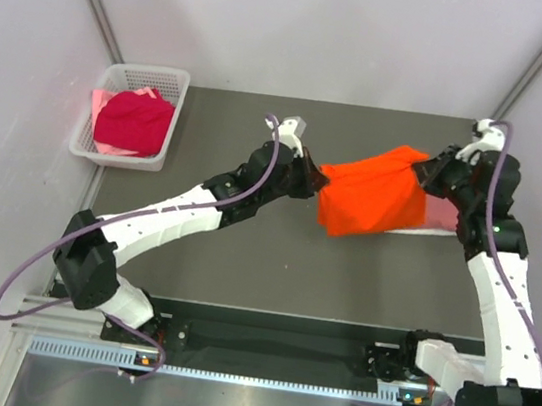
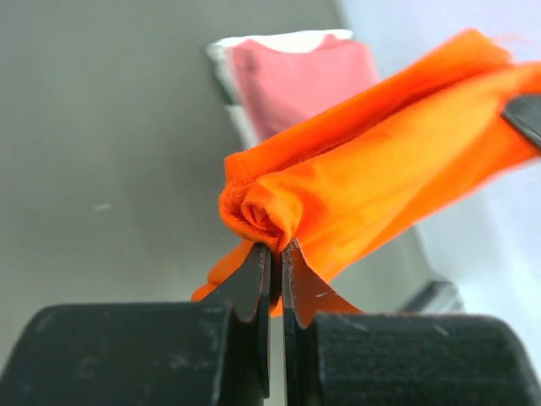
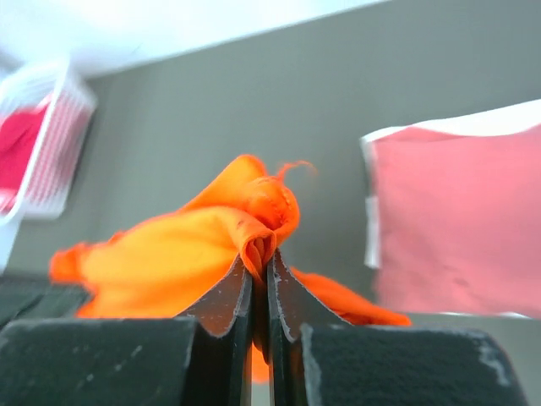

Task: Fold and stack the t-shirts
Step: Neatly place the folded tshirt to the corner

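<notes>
The left tool [image 2: 272, 254] is pinched tight on a bunched corner of the orange t-shirt [image 1: 372, 190]. The right tool [image 3: 260, 266] is clamped on another bunched edge of the same shirt. Between them the shirt hangs stretched above the dark tabletop [image 1: 274, 254], right of centre and towards the far side. Beneath its right part a folded rose t-shirt [image 3: 456, 220] lies flat on a white t-shirt [image 2: 270, 40], whose edge shows around it. At the far left edge of the tabletop sits a white basket [image 1: 117, 75]. It holds a crumpled crimson t-shirt [image 1: 133, 118] lying over a pale pink t-shirt [image 1: 117, 150].
</notes>
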Tool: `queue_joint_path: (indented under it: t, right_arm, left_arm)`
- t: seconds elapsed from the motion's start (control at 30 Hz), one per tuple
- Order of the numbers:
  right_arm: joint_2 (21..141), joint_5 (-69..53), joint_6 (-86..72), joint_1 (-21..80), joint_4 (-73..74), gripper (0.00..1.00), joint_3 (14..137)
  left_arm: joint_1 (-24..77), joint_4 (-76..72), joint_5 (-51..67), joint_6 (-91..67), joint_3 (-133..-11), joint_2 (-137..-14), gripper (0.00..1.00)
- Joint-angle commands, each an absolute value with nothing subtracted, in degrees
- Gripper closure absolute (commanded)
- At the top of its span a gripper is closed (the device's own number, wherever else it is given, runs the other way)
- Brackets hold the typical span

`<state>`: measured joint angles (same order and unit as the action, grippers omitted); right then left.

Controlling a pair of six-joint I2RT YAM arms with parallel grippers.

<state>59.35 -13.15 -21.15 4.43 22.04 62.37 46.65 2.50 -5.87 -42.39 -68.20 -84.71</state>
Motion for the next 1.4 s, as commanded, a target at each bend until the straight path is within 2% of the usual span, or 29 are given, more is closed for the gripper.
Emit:
queue_joint_path:
  t: [0.0, 0.17, 0.4, 0.53, 0.7, 0.93, 0.97, 1.03, 1.07, 1.1, 1.13, 1.17, 1.2, 1.37]
  right_arm:
    - [58.8, -6.6, -19.6, -3.1, 27.3, 1.00, 67.1]
    - [61.6, -9.8, -20.1, -14.9, 27.8, 1.00, 69.0]
    - [66.8, -10.6, -20.7, -23.5, 25.0, 1.00, 70.4]
    - [71.1, -9.7, -20.8, -25.0, 23.7, 1.00, 71.8]
    - [77.6, -9.8, -21.8, -25.7, 20.5, 1.00, 75.1]
    - [91.3, -11.8, -24.3, -25.7, 17.1, 1.00, 84.3]
    - [95.5, -12.6, -24.6, -25.6, 16.9, 0.97, 87.0]
    - [100.3, -14.1, -24.5, -25.3, 18.1, 0.80, 90.2]
    - [104.1, -13.5, -24.7, -25.1, 17.8, 0.52, 92.3]
    - [105.7, -12.8, -25.2, -24.9, 17.8, 0.36, 93.2]
    - [108.3, -11.4, -25.8, -24.7, 18.0, 0.20, 94.2]
    - [109.3, -11.3, -25.6, -24.4, 18.2, 0.03, 96.1]
    - [110.1, -10.9, -25.1, -24.3, 19.3, 0.01, 97.5]
    - [102.7, -8.6, -22.9, -21.5, 19.0, 0.02, 93.2]
  left_arm:
    - [49.5, -2.7, -7.4, -44.1, -73.3, -86.6, 1.00]
    - [53.4, -7.1, -7.3, -44.0, -82.9, -98.2, 1.00]
    - [54.8, -10.5, -6.2, -47.1, -96.2, -112.1, 1.00]
    - [55.3, -10.1, -6.8, -48.2, -103.4, -118.5, 1.00]
    - [54.8, -16.4, -9.6, -46.3, -105.6, -124.6, 1.00]
    - [51.5, -17.8, -9.7, -44.9, -121.3, -138.1, 1.00]
    - [50.7, -18.1, -10.5, -44.4, -123.0, -141.9, 1.00]
    - [49.4, -16.8, -10.3, -44.9, -130.0, -146.2, 1.00]
    - [48.0, -16.4, -10.1, -45.6, -132.0, -150.1, 0.90]
    - [47.3, -16.4, -9.8, -46.6, -133.8, -151.9, 0.73]
    - [46.5, -16.3, -8.0, -48.6, -136.1, -154.1, 0.54]
    - [45.5, -15.8, -7.8, -49.1, -136.5, -154.2, 0.24]
    - [45.3, -15.5, -7.6, -49.0, -136.2, -153.8, 0.01]
    - [45.0, -18.7, -11.1, -40.9, -119.4, -138.7, 0.01]
